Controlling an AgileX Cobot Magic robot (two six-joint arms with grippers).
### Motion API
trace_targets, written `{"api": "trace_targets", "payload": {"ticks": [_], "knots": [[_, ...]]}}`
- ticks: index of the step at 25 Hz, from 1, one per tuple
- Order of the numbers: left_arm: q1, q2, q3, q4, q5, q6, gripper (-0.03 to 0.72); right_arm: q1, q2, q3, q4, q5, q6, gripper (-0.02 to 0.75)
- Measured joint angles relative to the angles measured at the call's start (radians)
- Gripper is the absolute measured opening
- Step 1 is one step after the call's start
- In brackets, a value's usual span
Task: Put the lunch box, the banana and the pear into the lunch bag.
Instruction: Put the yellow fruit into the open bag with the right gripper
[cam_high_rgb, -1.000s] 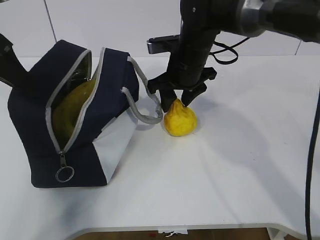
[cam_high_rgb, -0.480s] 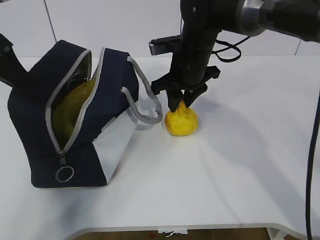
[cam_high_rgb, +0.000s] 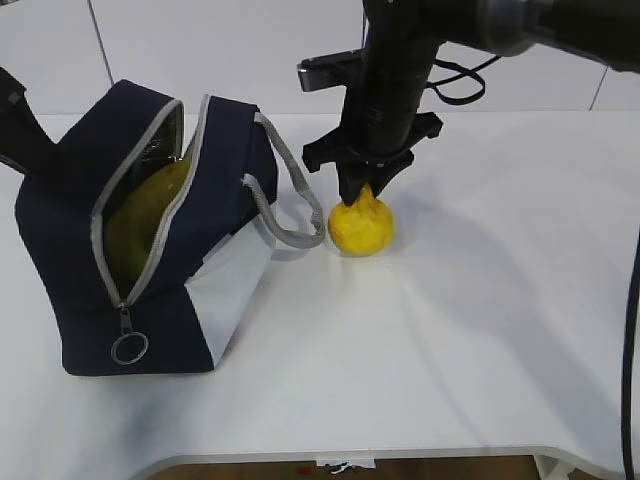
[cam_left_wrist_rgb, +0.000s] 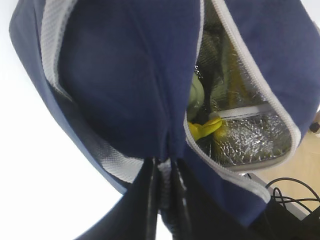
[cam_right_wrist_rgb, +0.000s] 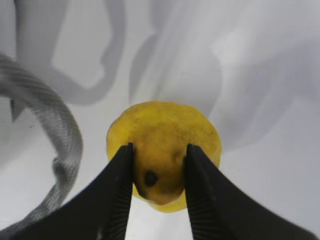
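Observation:
The pear (cam_high_rgb: 362, 230) is at table level just right of the lunch bag (cam_high_rgb: 60, 250); I cannot tell whether it touches the table. My right gripper (cam_high_rgb: 365, 192) comes straight down and is shut on the pear's neck; in the right wrist view the fingers clamp both sides of the pear (cam_right_wrist_rgb: 165, 127) with my right gripper (cam_right_wrist_rgb: 157, 150) over the dark stem end. The bag stands unzipped. My left gripper (cam_left_wrist_rgb: 164, 162) is shut on the rim of the lunch bag (cam_left_wrist_rgb: 125, 75). Inside lie the banana (cam_left_wrist_rgb: 205, 129) and a sage-green shape (cam_left_wrist_rgb: 196, 95), seemingly the lunch box.
A grey webbing handle (cam_high_rgb: 290, 205) hangs from the bag's right side, close to the pear, and shows in the right wrist view (cam_right_wrist_rgb: 65, 145). The zipper's ring pull (cam_high_rgb: 129, 348) hangs low on the bag's front. The table's front edge (cam_high_rgb: 350, 455) is near.
My right gripper's jaws have closed from open around the pear's top to clamped on its neck. The pear has shifted slightly upward in view. The bag and left arm have not moved.

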Motion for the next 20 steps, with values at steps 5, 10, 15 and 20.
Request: {"api": "trace_targets", "payload": {"ticks": [5,10,15,20], "knots": [[0.000,0.000,0.000,0.000,0.000,0.000,0.015,0.000,-0.101,-0.004,-0.005,0.007,0.000,0.242],[0.000,0.000,0.000,0.000,0.000,0.000,0.015,0.000,-0.225,-0.008,0.000,0.018,0.000,0.242],[0.000,0.000,0.000,0.000,0.000,0.000,0.015,0.000,-0.287,-0.039,0.177,0.027,0.000,0.241],[0.000,0.000,0.000,-0.009,0.000,0.000,0.015,0.000,-0.276,-0.044,0.509,0.020,-0.062,0.241]]}}
